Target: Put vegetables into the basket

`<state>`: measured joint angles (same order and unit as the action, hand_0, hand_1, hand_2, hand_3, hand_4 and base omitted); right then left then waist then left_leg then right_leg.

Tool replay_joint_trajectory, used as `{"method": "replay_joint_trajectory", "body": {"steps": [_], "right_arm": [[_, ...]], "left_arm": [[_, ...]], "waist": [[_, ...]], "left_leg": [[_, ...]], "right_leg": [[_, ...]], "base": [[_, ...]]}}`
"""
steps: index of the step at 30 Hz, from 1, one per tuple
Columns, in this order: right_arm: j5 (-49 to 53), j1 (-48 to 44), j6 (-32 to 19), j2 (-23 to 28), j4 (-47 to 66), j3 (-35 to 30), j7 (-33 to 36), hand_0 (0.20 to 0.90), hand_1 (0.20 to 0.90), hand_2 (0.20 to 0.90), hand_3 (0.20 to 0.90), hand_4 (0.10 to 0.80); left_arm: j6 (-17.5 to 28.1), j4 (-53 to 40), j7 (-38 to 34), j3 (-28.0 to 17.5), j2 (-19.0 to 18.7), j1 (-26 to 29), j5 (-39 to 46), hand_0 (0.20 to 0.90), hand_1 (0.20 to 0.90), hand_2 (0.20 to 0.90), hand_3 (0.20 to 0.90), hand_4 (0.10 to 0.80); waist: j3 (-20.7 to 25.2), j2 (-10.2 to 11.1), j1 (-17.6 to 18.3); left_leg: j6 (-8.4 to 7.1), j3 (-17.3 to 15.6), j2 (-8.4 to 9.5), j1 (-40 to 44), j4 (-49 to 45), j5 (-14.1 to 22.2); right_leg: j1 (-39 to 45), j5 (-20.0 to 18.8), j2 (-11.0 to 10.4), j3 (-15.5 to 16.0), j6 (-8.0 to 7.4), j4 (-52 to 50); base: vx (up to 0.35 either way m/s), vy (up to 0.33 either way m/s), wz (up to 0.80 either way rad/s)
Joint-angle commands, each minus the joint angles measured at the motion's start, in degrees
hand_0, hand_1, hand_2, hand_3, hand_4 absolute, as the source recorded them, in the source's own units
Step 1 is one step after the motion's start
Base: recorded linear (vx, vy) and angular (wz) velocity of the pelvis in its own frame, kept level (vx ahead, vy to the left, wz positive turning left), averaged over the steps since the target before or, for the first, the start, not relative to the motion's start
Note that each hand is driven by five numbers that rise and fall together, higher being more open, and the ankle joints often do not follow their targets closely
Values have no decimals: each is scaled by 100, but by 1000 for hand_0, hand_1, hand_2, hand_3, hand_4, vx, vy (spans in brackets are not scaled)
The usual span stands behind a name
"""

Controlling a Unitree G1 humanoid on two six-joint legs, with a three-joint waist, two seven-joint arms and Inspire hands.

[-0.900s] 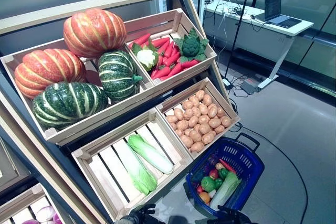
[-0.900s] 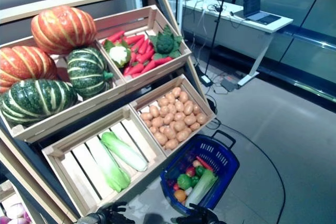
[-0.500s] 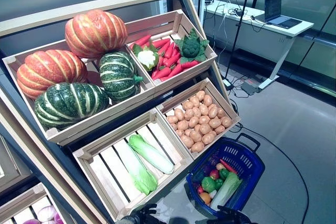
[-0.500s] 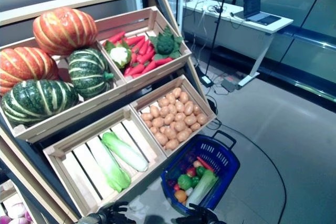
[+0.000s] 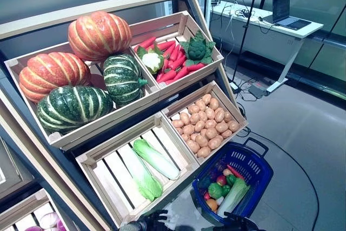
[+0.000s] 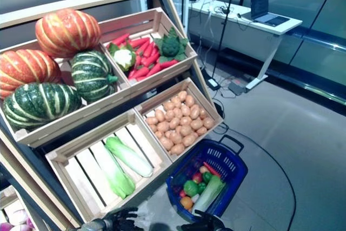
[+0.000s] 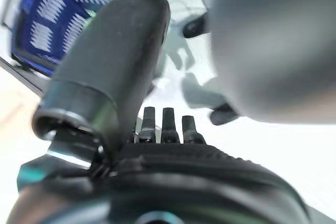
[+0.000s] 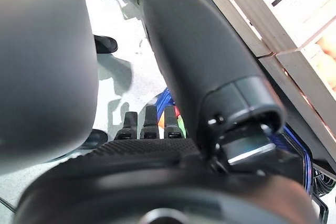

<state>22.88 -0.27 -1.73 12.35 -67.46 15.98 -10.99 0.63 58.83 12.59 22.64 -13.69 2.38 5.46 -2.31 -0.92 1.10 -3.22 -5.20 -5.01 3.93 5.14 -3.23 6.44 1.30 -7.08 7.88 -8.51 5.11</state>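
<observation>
A slanted wooden display shelf [image 5: 108, 9] fills the left of the scene on a pale grey floor [image 5: 303, 133]; far right stands a white counter [image 5: 270, 17] with one open laptop [image 5: 286, 9]. The shelf holds four crates. The far left crate [image 5: 81, 128] carries four pumpkins [image 5: 97, 33], two orange and two green. The far right crate [image 5: 208, 60] holds red peppers [image 5: 173, 71], one cauliflower [image 5: 152, 60] and one broccoli [image 5: 195, 50]. The near right crate [image 5: 230, 101] is heaped with potatoes [image 5: 203, 125]; the near left crate [image 5: 108, 179] holds two cabbages [image 5: 154, 158]. The blue basket [image 5: 254, 160] sits on the floor right of the shelf, already holding mixed vegetables [image 5: 221, 187]. The left hand [image 5: 148, 223] and right hand [image 5: 235, 223] hang at the near edge, fingers [image 7: 165, 124] relaxed and straight, holding nothing.
</observation>
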Motion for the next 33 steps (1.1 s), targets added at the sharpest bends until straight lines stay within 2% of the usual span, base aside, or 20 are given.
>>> {"method": "replay_joint_trajectory", "body": {"steps": [1, 7, 8, 10, 12, 13, 17, 20, 23, 26, 29, 31, 33], "right_arm": [[21, -419, -149, 56, 144, 41, 74, 900, 900, 900, 900, 800], [118, -361, -89, 206, 356, 70, 120, 900, 900, 900, 900, 800], [127, -333, -86, 239, 405, 63, 137, 900, 900, 900, 900, 800], [177, -248, -134, 310, 438, 18, 133, 900, 900, 900, 900, 800], [156, -126, -193, 366, 455, -66, 93, 900, 900, 900, 900, 800], [158, -102, -211, 375, 448, -82, 82, 900, 900, 900, 900, 800], [245, 69, -330, 451, 380, -207, 58, 900, 900, 900, 900, 800], [243, 145, -381, 532, 336, -255, 12, 900, 900, 900, 900, 800], [179, 202, -415, 604, 316, -286, -50, 900, 900, 900, 900, 800], [148, 249, -480, 686, 283, -299, -105, 900, 900, 900, 900, 800], [111, 203, -505, 758, 261, -295, -109, 900, 900, 900, 900, 800], [99, 139, -516, 831, 284, -274, -160, 900, 900, 900, 900, 800], [220, -3, -503, 972, 425, -196, -201, 900, 900, 900, 900, 800]], "left_arm": [[527, -740, 325, 127, -292, 773, -111, 900, 900, 900, 900, 800], [231, -2858, 642, 458, -1141, 1021, -201, 900, 900, 900, 900, 800], [279, -3422, 765, 477, -1422, 1107, -347, 900, 900, 900, 900, 800], [45, -4615, 1009, 331, -2043, 1312, -455, 900, 900, 900, 900, 800], [-153, -5508, 1124, 25, -2616, 1461, -650, 900, 900, 900, 900, 800], [-111, -5597, 1128, -25, -2716, 1483, -794, 900, 900, 900, 900, 800], [111, -6175, 1441, -373, -3590, 1541, -1951, 900, 900, 900, 900, 800], [238, -6383, 1516, -391, -4261, 1701, -2571, 900, 900, 900, 900, 800], [425, -6417, 1532, -435, -4683, 1825, -2940, 900, 900, 900, 900, 800], [544, -6398, 1685, -352, -4934, 1917, -3251, 900, 900, 900, 900, 800], [643, -6290, 1836, -196, -5016, 1999, -3633, 900, 900, 900, 900, 800], [709, -6168, 1662, -45, -5013, 2085, -3859, 900, 900, 900, 900, 800], [702, -6008, 1101, 208, -5009, 2345, -4044, 900, 900, 900, 900, 800]], "waist": [[-233, 44, -19], [-269, -27, -56], [-275, -44, -68], [-263, -78, -106], [-235, -95, -157], [-229, -97, -169], [-173, -101, -244], [-153, -124, -259], [-152, -128, -248], [-160, -127, -235], [-190, -116, -230], [-256, -113, -214], [-447, -139, -196]], "left_leg": [[42, -87, -13, 95, -14, 346], [45, -55, -1, 34, -14, 339], [50, -46, 2, 19, -14, 339], [60, -27, 14, -11, -14, 346], [60, 4, 17, -31, -14, 347], [59, 14, 16, -36, -14, 346], [28, 82, -3, -84, -14, 322], [9, 119, -14, -125, -14, 301], [-1, 119, -21, -143, -14, 293], [-14, 113, -28, -170, -14, 279], [-15, 139, -28, -200, -14, 262], [-2, 138, -44, -199, -14, 249], [10, 137, -84, -260, -34, 151]], "right_leg": [[-178, -332, -195, 15, 20, -20], [-230, -340, -222, 46, -6, -30], [-243, -347, -231, 52, -11, -31], [-241, -353, -253, 88, -19, -11], [-234, -356, -281, 145, -33, -11], [-233, -357, -286, 159, -35, -11], [-235, -352, -303, 266, -44, -11], [-260, -357, -307, 324, -55, -11], [-273, -354, -303, 357, -53, -11], [-290, -359, -296, 394, -57, -11], [-287, -352, -270, 437, -42, -11], [-305, -335, -237, 440, -14, -76], [-560, -157, -193, 367, 72, -512]], "base": [[-34, 12, -1], [0, 0, 0], [0, 0, 0], [0, 0, 0], [1, -10, 7], [9, -20, 9], [14, -23, 8], [6, -9, 9], [8, -6, 10], [14, -8, 15], [25, -14, 10], [7, -14, 4], [-79, -14, 2]]}}
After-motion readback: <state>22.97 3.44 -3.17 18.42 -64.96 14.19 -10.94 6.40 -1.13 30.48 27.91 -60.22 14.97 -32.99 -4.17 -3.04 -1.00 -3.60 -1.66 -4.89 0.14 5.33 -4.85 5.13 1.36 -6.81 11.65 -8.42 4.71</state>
